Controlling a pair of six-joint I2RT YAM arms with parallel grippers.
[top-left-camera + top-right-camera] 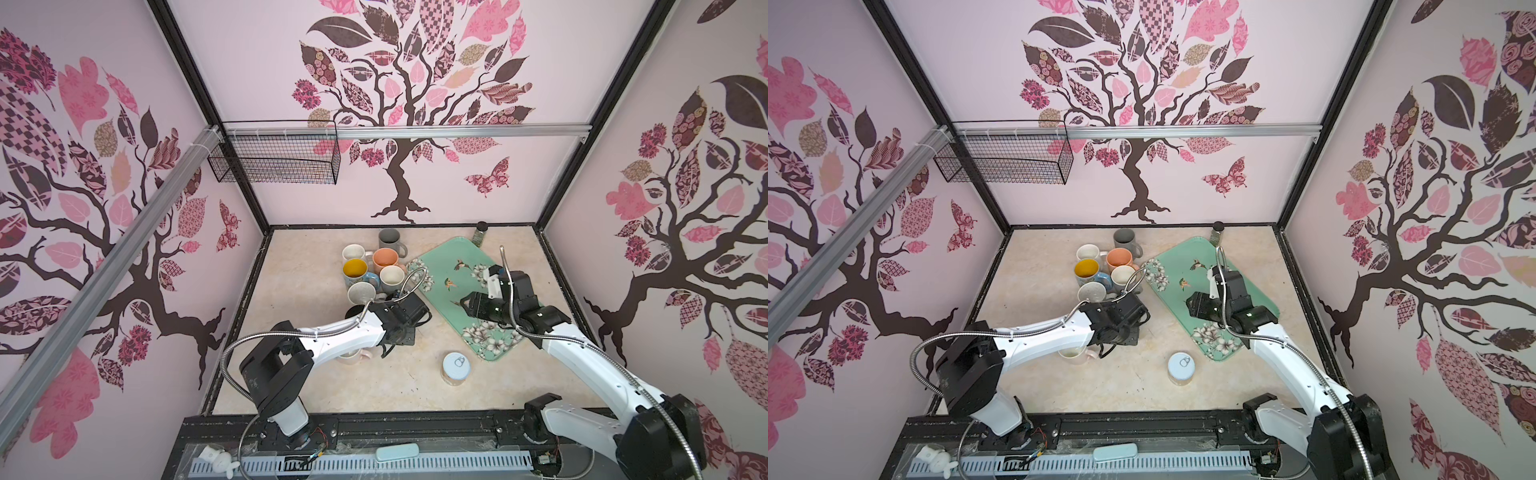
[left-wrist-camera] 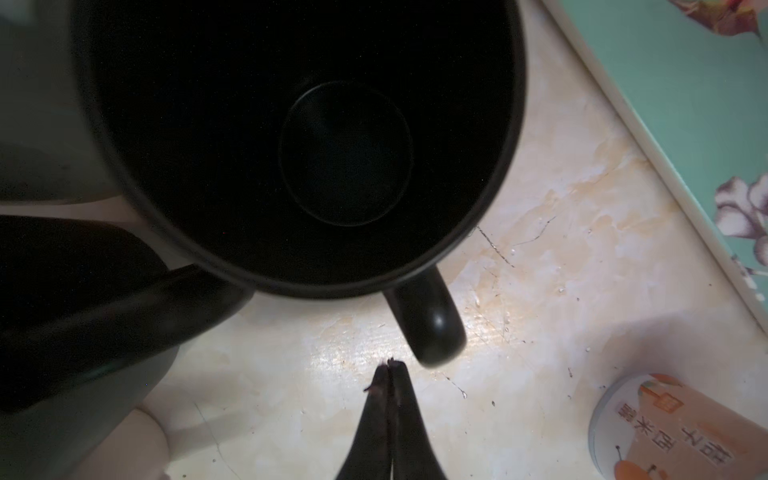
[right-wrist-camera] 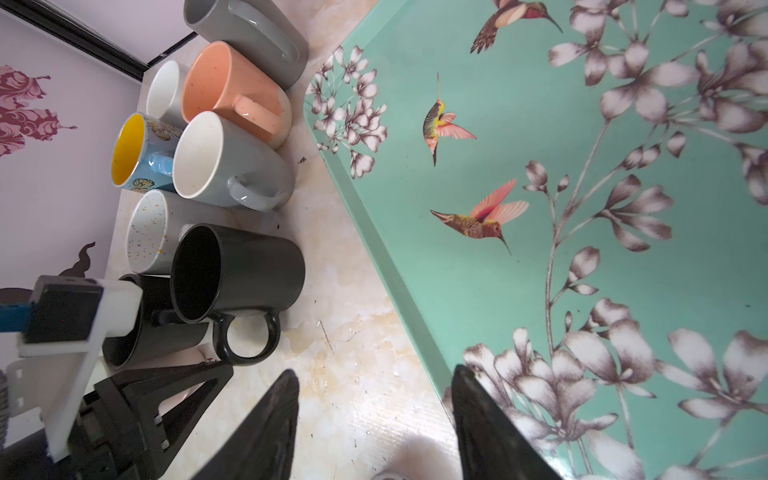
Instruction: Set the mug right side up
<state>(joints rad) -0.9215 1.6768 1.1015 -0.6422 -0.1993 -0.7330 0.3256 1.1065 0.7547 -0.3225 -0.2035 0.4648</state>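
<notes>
Step in hand: release and back-off, as I judge it. Dial = table (image 1: 316, 386) in a top view, 12 = back wall.

Black mug (image 2: 307, 145): near ctr of table, at the 6 o'clock end of the mug cluster (image 1: 384, 259), base down, mouth up. The flip itself looks done.

Left gripper (image 2: 390, 368): jaws clenched tip to tip, nothing between them. It sits just beside the handle (image 2: 432, 320), not touching.

Right gripper (image 3: 374, 374): jaws parted and empty, hanging over the edge of the tray (image 3: 519, 270) at approx 3 o'clock. It is well apart from the mug.

Next move, my read: L arm goes up first, then back toward 7 o'clock. The tips are low and close to the handle, so a sideways pull could clip it. A second black mug (image 3: 149, 332) stands just beside it; can't tell if they touch.

View diffs:
- L wrist cam: the only view straight into the mug. Bottom visible, nothing inside; also shows the tip-to-handle gap.
- R wrist cam: shows the mug's outer wall and full handle loop, standing the same way as its neighbours.
- Both top views: mug mostly hidden under the L wrist, but they give the layout. Pink mug (image 1: 1073, 354) sits under the L forearm at 8 o'clock, can (image 1: 456, 365) at 5 o'clock.
</notes>
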